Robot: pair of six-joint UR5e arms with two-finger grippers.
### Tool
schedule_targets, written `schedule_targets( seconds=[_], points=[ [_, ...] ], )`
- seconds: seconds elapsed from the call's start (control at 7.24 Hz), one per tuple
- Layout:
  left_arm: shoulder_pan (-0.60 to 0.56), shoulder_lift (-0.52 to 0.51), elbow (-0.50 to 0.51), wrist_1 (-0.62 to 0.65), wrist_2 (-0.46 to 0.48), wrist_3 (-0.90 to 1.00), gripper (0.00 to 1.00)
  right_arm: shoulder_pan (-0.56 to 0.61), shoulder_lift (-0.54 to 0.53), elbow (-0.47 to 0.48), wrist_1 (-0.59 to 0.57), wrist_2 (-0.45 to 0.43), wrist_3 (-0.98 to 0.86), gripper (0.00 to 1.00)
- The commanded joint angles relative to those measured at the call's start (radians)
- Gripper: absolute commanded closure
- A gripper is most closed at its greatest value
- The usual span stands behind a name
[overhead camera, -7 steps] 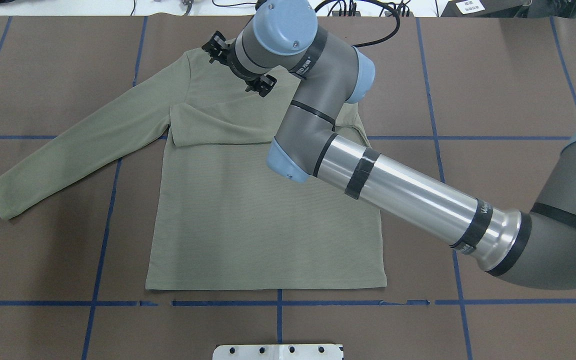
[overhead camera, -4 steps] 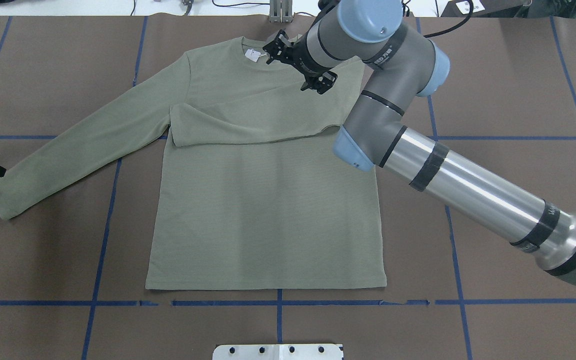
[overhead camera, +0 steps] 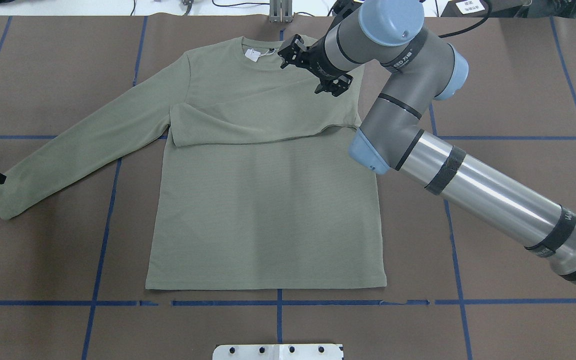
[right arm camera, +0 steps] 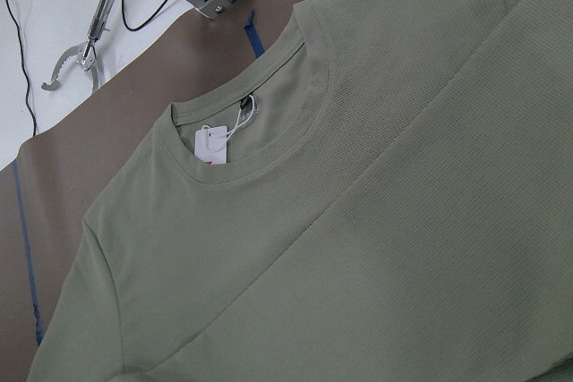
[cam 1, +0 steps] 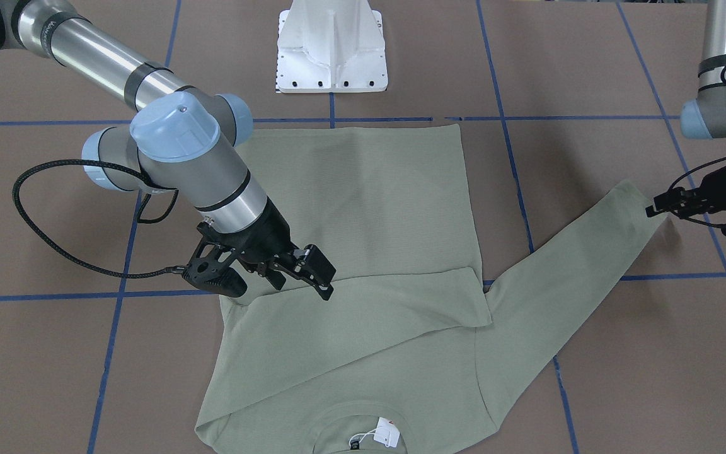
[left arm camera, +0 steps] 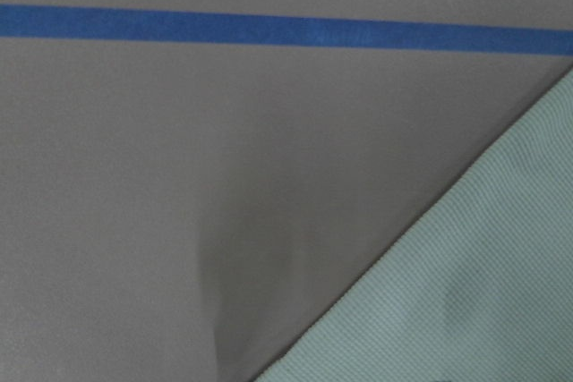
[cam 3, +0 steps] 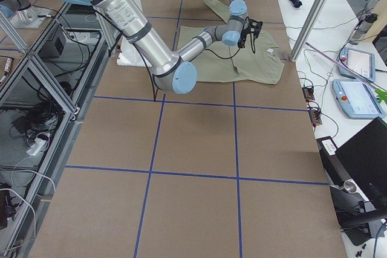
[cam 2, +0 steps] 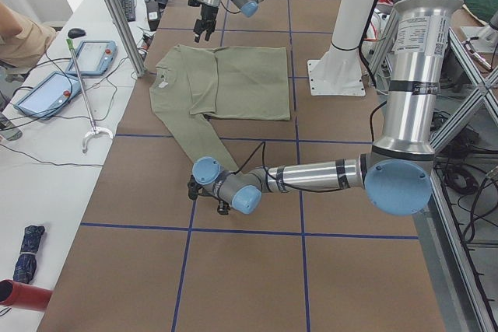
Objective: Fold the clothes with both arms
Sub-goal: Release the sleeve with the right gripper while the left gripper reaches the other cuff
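Observation:
The sage-green shirt [overhead camera: 263, 210] lies flat and face up on the brown table, collar at the far side with a white hang tag [overhead camera: 252, 54]. One sleeve is folded across the chest [cam 1: 363, 315]. The other sleeve [overhead camera: 68, 150] stretches out to the left. My right gripper [overhead camera: 302, 75] hangs open and empty well above the shoulder beside the collar, and also shows in the front-facing view [cam 1: 275, 290]. My left gripper [cam 1: 653, 209] sits low at the cuff of the stretched sleeve, fingers wide apart, holding nothing. The left wrist view shows a straight edge of the sleeve.
Blue tape lines [overhead camera: 278, 303] grid the brown table cover. The white pedestal base [cam 1: 331, 50] stands at the robot's side of the table. A metal post [overhead camera: 280, 10] stands behind the collar. A side bench with tablets [cam 2: 93, 56] lies beyond the far edge.
My right arm has swung right, from over the collar and chest to the right shoulder, uncovering the folded sleeve and tag. My left gripper has moved toward the robot to the cuff.

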Motion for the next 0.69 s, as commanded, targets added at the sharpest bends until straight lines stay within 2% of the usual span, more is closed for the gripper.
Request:
schedule_targets(
  seconds=[0.0, 0.55],
  points=[
    [0.001, 0.001, 0.008, -0.002, 0.003, 0.001, 0.21, -0.001, 0.001, -0.001, 0.0, 0.0, -0.009, 0.01],
    [0.001, 0.002, 0.011, -0.002, 0.002, 0.004, 0.33, 0.001, 0.001, -0.001, 0.0, 0.001, -0.009, 0.01]
  ],
)
